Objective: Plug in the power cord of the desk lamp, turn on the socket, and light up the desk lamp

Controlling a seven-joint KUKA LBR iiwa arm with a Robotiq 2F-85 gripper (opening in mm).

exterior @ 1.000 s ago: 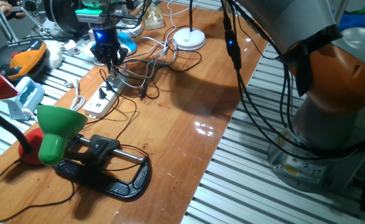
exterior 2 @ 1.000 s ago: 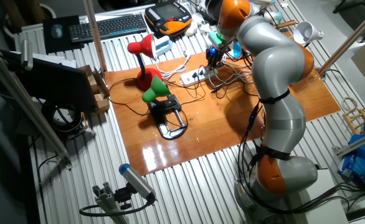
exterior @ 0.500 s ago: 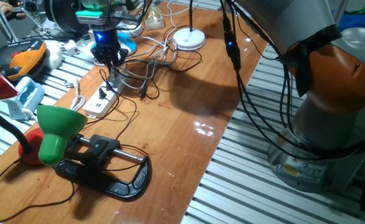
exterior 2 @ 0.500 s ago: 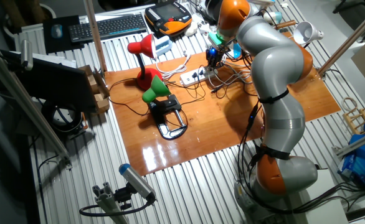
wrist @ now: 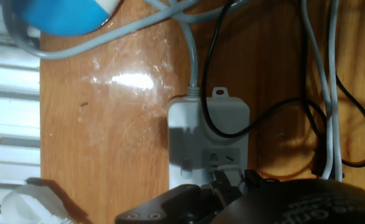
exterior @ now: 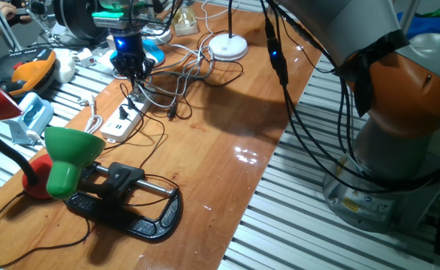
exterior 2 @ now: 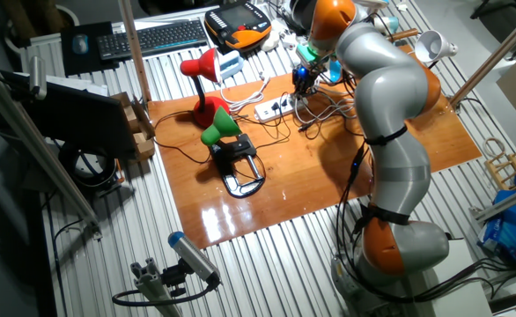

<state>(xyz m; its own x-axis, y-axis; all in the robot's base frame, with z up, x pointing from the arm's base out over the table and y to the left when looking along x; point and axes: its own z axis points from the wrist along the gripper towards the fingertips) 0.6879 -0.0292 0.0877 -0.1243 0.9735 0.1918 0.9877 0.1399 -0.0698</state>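
The socket (exterior: 122, 120) is a long white power strip lying along the table's left side, also in the other fixed view (exterior 2: 271, 109). My gripper (exterior: 134, 75) hangs just above its far end, fingers pointing down and close together, with something small most likely held. In the hand view the dark fingertips (wrist: 226, 180) sit over an outlet near the socket's end (wrist: 201, 134). The desk lamp's round white base (exterior: 228, 48) stands at the far edge. Its white power cord (exterior: 197, 60) loops toward the socket among other cables; I cannot make out its plug.
A green-shaded lamp (exterior: 70, 154) on a black clamp (exterior: 130, 206) stands near the front left, with a red lamp (exterior 2: 201, 66) beside it. A thin black cord (wrist: 232, 127) crosses the socket's end. A blue dish (wrist: 64, 12) sits beyond the socket, near the table's edge.
My gripper has stayed in place over the socket's far end. Nothing has moved.
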